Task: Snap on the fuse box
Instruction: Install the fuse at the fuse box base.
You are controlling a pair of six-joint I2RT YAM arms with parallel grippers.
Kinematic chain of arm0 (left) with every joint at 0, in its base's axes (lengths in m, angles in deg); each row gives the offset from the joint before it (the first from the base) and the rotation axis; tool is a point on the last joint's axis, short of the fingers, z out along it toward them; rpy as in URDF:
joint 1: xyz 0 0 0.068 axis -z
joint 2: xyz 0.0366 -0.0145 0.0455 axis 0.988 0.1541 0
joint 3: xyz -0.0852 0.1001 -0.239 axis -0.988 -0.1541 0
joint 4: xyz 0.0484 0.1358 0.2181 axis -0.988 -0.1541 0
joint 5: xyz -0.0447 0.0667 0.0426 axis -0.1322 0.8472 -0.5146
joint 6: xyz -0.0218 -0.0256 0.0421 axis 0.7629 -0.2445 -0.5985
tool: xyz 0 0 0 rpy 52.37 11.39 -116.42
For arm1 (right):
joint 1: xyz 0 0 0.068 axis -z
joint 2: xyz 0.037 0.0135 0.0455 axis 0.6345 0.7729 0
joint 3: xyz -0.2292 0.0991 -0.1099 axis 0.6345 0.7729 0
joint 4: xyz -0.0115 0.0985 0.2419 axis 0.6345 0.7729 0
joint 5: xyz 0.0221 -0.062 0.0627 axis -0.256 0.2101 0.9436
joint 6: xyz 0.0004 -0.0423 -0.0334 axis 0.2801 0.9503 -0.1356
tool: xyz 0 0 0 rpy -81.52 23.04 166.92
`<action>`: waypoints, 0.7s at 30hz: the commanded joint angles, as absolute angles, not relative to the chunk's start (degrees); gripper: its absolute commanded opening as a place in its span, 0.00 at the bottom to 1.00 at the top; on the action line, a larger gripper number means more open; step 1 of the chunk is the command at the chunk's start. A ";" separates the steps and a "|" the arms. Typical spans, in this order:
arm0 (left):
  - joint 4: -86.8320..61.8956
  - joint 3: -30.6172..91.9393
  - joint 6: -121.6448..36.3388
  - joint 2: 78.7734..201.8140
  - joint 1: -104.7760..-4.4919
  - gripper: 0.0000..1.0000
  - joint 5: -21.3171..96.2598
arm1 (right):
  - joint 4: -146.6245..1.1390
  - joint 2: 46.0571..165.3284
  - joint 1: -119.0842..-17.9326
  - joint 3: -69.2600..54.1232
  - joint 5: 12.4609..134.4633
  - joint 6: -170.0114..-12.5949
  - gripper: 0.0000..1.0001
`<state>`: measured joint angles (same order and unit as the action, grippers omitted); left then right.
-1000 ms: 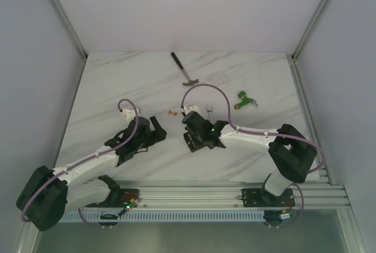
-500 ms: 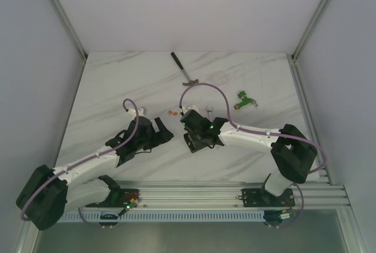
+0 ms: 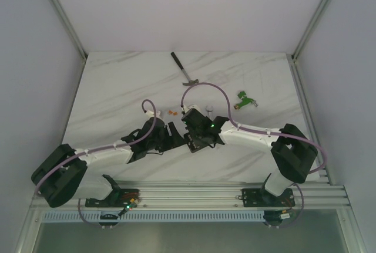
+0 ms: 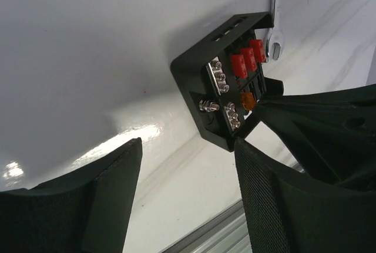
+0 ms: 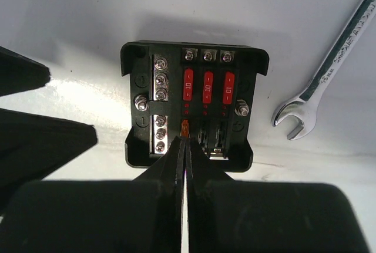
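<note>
Fuse box (image 5: 134,150) lies flat on the table (image 3: 117,88) near its middle, under the right gripper (image 5: 185,144), whose fingers are pressed together on a small orange fuse (image 5: 185,128) and hold it at the lower row's left slot. Whether the fuse has seated I cannot tell. At the box's 9 o'clock the left gripper (image 4: 188,144) stands with its jaws spread wide, grasping nothing and clear of the box. That is the likely weak point: with nothing bracing the box, a downward push could make it slide or tip, and a tilted fuse could jam on the slot's edge or slip out of the pinch. Inside the box, three red fuses (image 5: 207,86) fill the upper row, the two lower slots right of the orange one look empty, and screws (image 5: 160,80) line the left side. A wrench (image 5: 329,68) lies at the box's 3 o'clock, close but apart. From above, two loose fuses (image 3: 171,112) lie at its 11 o'clock, a hammer (image 3: 184,69) at 12 and a green connector (image 3: 245,100) at 2.
</note>
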<state>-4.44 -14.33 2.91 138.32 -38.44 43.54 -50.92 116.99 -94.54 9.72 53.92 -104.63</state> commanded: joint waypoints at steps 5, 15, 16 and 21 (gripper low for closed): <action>0.88 -11.34 5.74 145.13 -36.68 0.58 41.12 | -46.68 120.25 -94.31 10.21 57.19 -104.79 0.00; 1.07 -10.59 8.27 151.22 -36.49 0.44 42.05 | -42.28 122.03 -94.29 13.61 58.05 -105.70 0.00; 1.07 -10.60 8.57 151.66 -36.44 0.43 42.14 | -41.74 122.75 -94.31 13.65 57.65 -105.93 0.00; 1.07 -10.81 9.45 152.67 -36.48 0.42 42.84 | -39.12 124.49 -94.27 14.87 55.70 -106.84 0.00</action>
